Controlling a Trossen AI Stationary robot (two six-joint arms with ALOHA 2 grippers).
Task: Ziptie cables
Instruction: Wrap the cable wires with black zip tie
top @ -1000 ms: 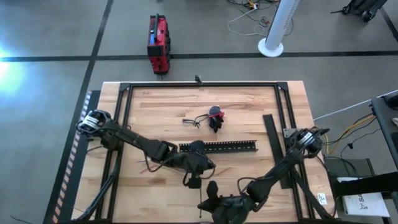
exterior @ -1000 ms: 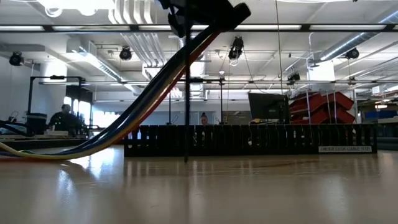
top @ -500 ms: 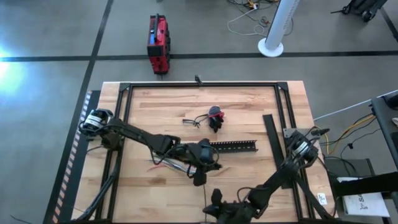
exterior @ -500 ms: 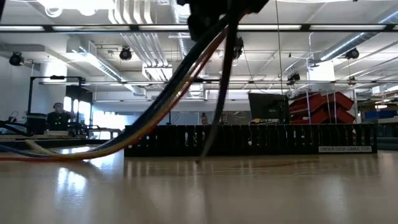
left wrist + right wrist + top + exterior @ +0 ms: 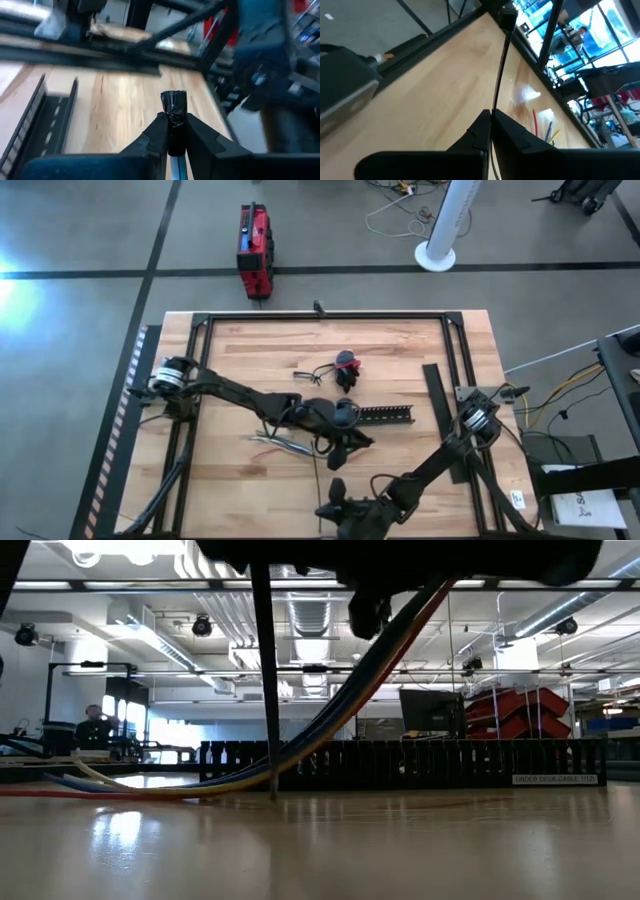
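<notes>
Cables [image 5: 283, 443] are seen in a loose bundle on the wooden bench [image 5: 250, 370], their free lengths trailing toward the left side while one end is lifted. That dark-taped end [image 5: 173, 107] is clamped between the fingers of the left pincer [image 5: 349, 445], which is held over the middle of the bench, just in front of the black slotted duct [image 5: 385, 414]. In the low view the coloured strands [image 5: 330, 720] are shown rising in a curve from the bench surface up to the pincer overhead.

Down at the near edge, the right pincer [image 5: 327, 513] is closed on the ziptie [image 5: 501, 70], the thin black strip being pinched between its fingers and pointed away toward the bench's middle. In the low view the strip [image 5: 264, 680] is seen standing nearly upright, its lower tip at the bench top, just beside the cables.

A small red-and-black lump [image 5: 347, 368] with a dark wire tangle [image 5: 310, 374] is found farther back, and a flat black cover strip [image 5: 437, 400] lies toward the right side.
</notes>
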